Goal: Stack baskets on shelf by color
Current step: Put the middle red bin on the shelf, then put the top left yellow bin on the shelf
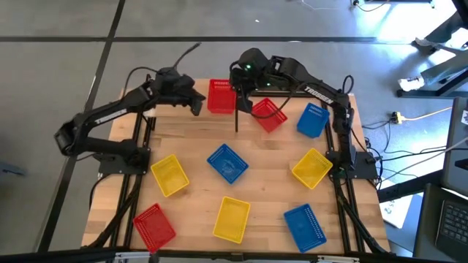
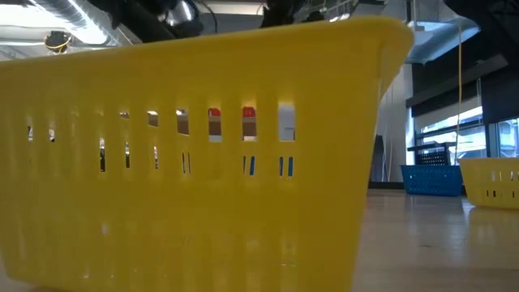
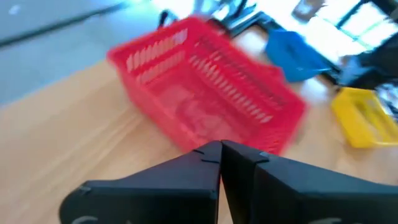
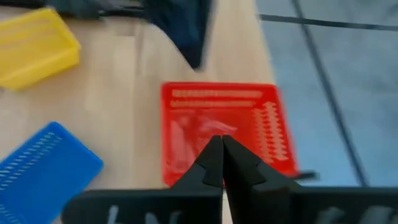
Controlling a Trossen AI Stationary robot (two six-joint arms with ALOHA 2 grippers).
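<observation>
A red basket (image 1: 221,96) sits upright on the wooden table at its far edge, also seen in the left wrist view (image 3: 205,93) and the right wrist view (image 4: 217,121). My left gripper (image 1: 197,107) (image 3: 221,148) is shut, its tips just short of that basket's left wall. My right gripper (image 1: 237,86) (image 4: 222,142) is shut and points down over the same basket, near its right rim. A second red basket (image 1: 268,115) lies tilted just to the right. I cannot make out the shelf as a separate thing.
Other baskets lie scattered on the table: blue (image 1: 313,119), (image 1: 227,162), (image 1: 304,225); yellow (image 1: 170,175), (image 1: 312,167), (image 1: 232,218); red (image 1: 154,225). A thin black post (image 1: 236,117) stands by the right gripper. A yellow basket (image 2: 203,162) fills the low view.
</observation>
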